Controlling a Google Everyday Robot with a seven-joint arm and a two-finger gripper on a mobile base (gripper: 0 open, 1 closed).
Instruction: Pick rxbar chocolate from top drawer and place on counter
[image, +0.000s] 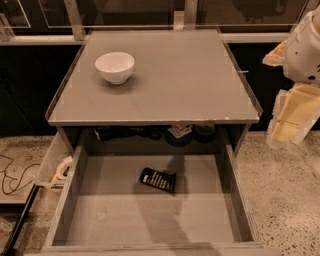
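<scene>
Gripper (292, 117): at the right edge of the view, raised above the speckled floor (285, 200), beside the tabletop's right front corner and well apart from the drawer contents. It holds nothing visible. Whether it is open or closed cannot be told from this view.

Top drawer (67, 205): pulled fully out toward the camera, with its grey floor exposed.

Rxbar chocolate (158, 180): lying flat on the drawer floor, near the middle and slightly toward the back, turned at a slant to the drawer walls and touching none of them.

Tabletop (180, 85): carries one white bowl (115, 67), upright, in the far left area.

Back of the cabinet, under the tabletop: dark round items (179, 134) with blue-white packaging, partly in shadow.

Left side: a narrow pale tray (49, 167) holds a tape roll (64, 168). A cable (12, 175) lies on the floor beyond it.
</scene>
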